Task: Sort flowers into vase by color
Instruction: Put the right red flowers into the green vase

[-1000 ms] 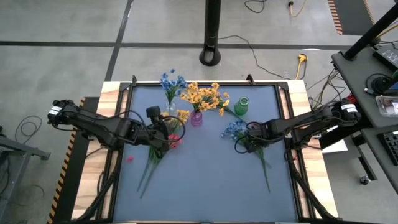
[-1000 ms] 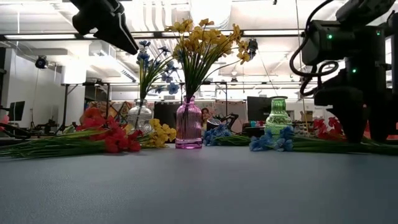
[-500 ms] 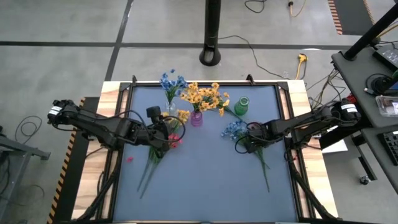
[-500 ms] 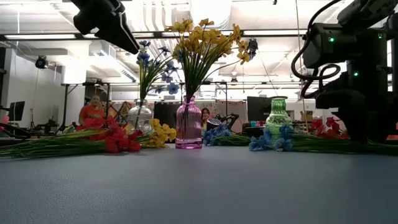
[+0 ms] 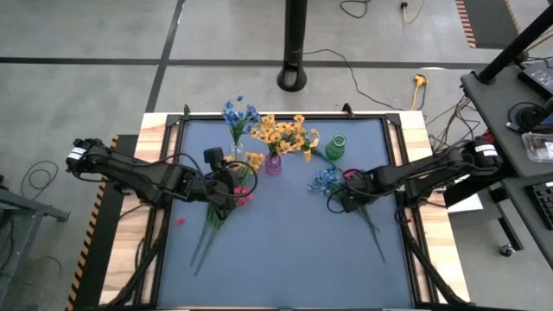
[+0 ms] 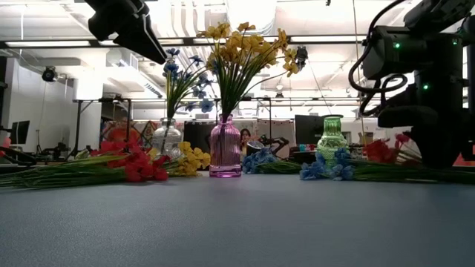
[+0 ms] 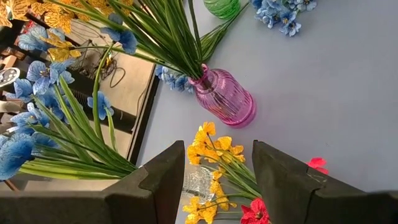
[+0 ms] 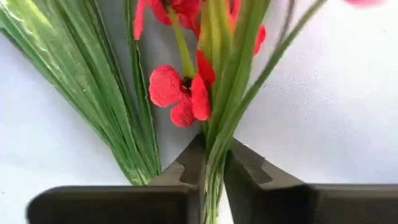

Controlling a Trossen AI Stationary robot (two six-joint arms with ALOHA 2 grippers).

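Blue flowers (image 5: 235, 115) stand in a clear vase and yellow flowers (image 5: 281, 134) in a pink vase (image 5: 273, 164); the green vase (image 5: 335, 147) holds none. A blue sprig (image 5: 326, 180) lies on the mat beside my right gripper (image 5: 342, 197), which is shut on a red sprig (image 8: 186, 87) whose long stem (image 5: 373, 235) trails toward the near right. Red flowers (image 5: 243, 195) and yellow flowers (image 7: 214, 158) lie at the left under my left gripper (image 5: 226, 184), which hangs open above them, touching nothing. My right gripper pinches the red sprig's bundle of green stems and leaves (image 8: 213, 163) between its two fingers, a short way below the blossoms. The fingers point down from above, one on each side of the bundle. The stem's long lower part lies along the mat.
Loose green stems (image 5: 206, 238) of the left-hand pile stretch toward the near left. A small red petal (image 5: 180, 220) lies alone on the mat. The mat's near edge is bare. A black pole base (image 5: 292, 79) stands beyond the far edge.
My right gripper has shut on the red sprig's stems. The sprig's blossoms have come up a little, and the stem's free end has swung toward the table's right edge.
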